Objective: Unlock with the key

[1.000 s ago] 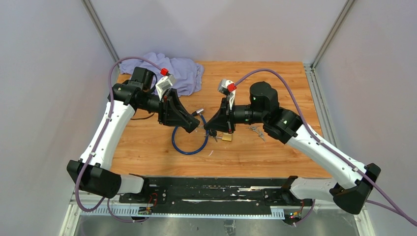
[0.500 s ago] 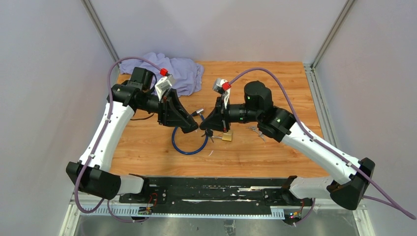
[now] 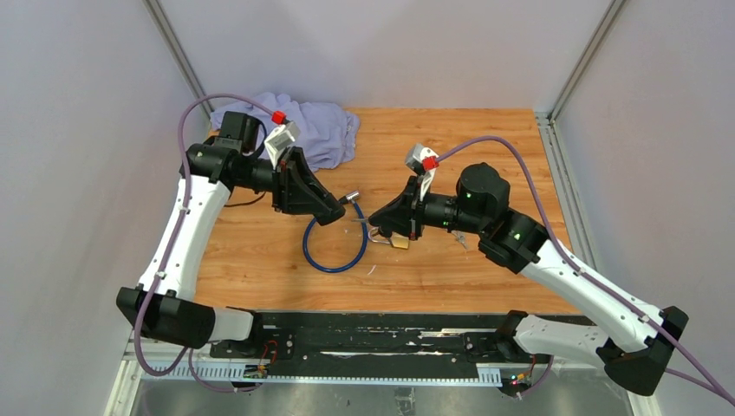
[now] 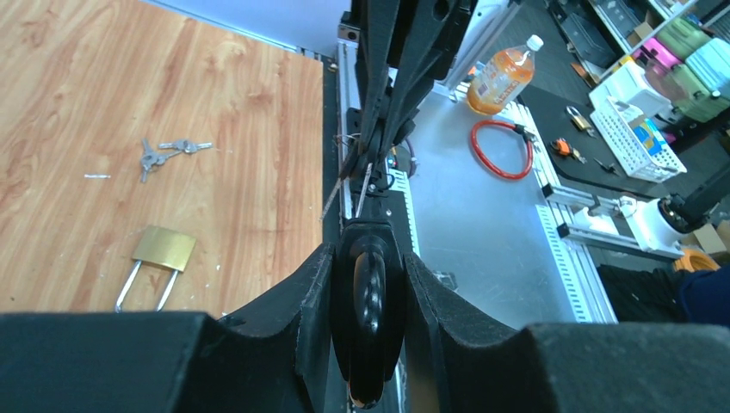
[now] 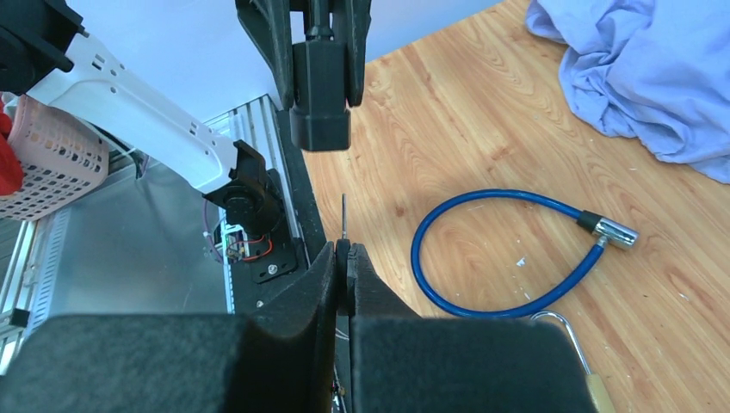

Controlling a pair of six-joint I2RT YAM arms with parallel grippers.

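Since half a second ago the two arms have drawn apart, the right one pulling back toward the right edge, so the key [image 5: 343,215] now stands clear of the lock body [image 5: 320,112] with open air between blade tip and lock face. The key is pinched flat in the right gripper [image 5: 343,258], jaws pressed together on it with only the thin blade sticking out, aimed straight at the lock; that grip likely leaves the tip free to enter the keyway. The lock body hangs above the table [image 3: 485,147], a little left of its middle, clamped by the left gripper [image 4: 368,255], which seems to present its end face toward the key and steady it against a push or twist. Below it the blue cable [image 5: 495,196] lies separate in a loop on the wood toward the near edge. I judge the insertion not yet made; lining the blade up again is the next concern. A brass padlock [image 4: 163,248] lies under the right gripper, spare keys [image 4: 163,153] sit toward the right edge, and a cloth [image 3: 316,126] is bunched in the far left corner.
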